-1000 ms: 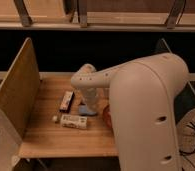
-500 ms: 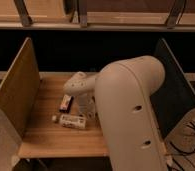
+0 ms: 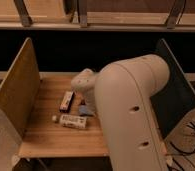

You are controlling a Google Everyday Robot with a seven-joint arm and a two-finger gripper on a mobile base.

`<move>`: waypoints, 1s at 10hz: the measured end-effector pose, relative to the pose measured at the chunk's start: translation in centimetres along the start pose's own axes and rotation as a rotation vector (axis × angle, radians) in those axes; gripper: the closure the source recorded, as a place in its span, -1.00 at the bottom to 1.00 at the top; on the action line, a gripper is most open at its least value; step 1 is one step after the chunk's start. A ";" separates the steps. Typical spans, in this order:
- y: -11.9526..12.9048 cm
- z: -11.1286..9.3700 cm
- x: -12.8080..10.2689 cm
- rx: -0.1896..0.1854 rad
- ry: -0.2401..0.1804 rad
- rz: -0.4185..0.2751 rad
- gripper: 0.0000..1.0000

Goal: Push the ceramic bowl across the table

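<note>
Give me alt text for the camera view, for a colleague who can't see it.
A large white robot arm reaches down over the wooden table, hiding its gripper and the ceramic bowl behind it. Beside it on the planks lie a white bottle and a small dark packet.

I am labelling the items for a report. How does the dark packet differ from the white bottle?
The packet is dark with a pale stripe; the bottle is mostly white. The packet points toward the back; the bottle lies crosswise. The packet sits farther back; the bottle nearer the front edge. Both lie flat on the table, left of the arm. The tool is hidden behind the arm.
</note>
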 end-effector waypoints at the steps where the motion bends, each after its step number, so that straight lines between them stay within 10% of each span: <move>1: -0.9 -0.1 0.0 -0.004 -0.002 0.027 1.00; 6: -0.7 -0.1 -0.1 -0.007 -0.004 0.024 1.00; 10: 0.9 0.7 -2.5 -0.059 -0.088 -0.030 1.00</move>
